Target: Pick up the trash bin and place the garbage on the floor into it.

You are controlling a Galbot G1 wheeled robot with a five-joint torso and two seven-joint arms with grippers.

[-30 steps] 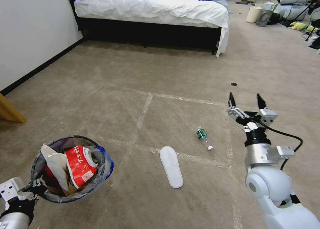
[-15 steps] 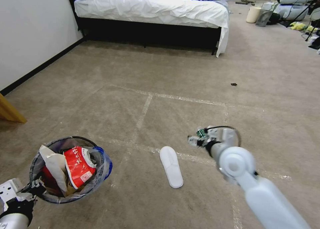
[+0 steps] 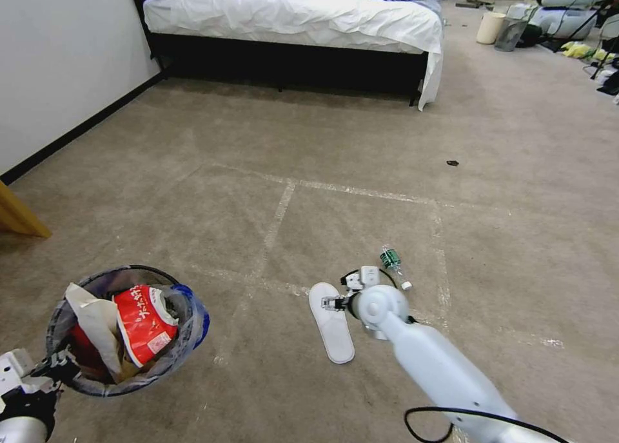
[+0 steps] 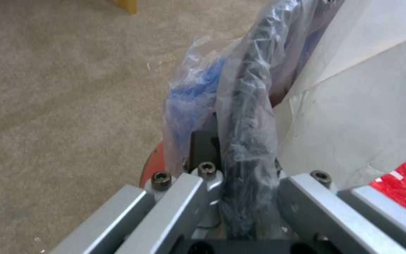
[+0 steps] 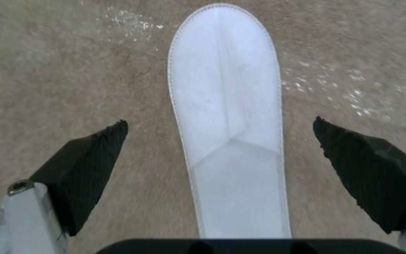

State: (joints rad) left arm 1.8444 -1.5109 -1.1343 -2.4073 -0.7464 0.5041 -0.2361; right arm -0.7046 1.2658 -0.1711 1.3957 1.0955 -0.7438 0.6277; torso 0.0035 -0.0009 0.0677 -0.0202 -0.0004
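Right gripper (image 5: 219, 132) hangs spread wide above the white slipper (image 5: 229, 116); my right wrist view shows one black pad (image 5: 90, 158) on each side, neither touching. From the head view I see the slipper (image 3: 331, 323) on the carpet (image 3: 361, 146), the green-labelled bottle (image 3: 393, 265) just beyond to its right. Left gripper (image 4: 240, 197) is clamped on the bag-lined rim of the trash bin (image 3: 122, 330), held off the floor at near left. White characters on the red wrapper (image 3: 143, 322) inside: unreadable.

head cam high; wrist cams close
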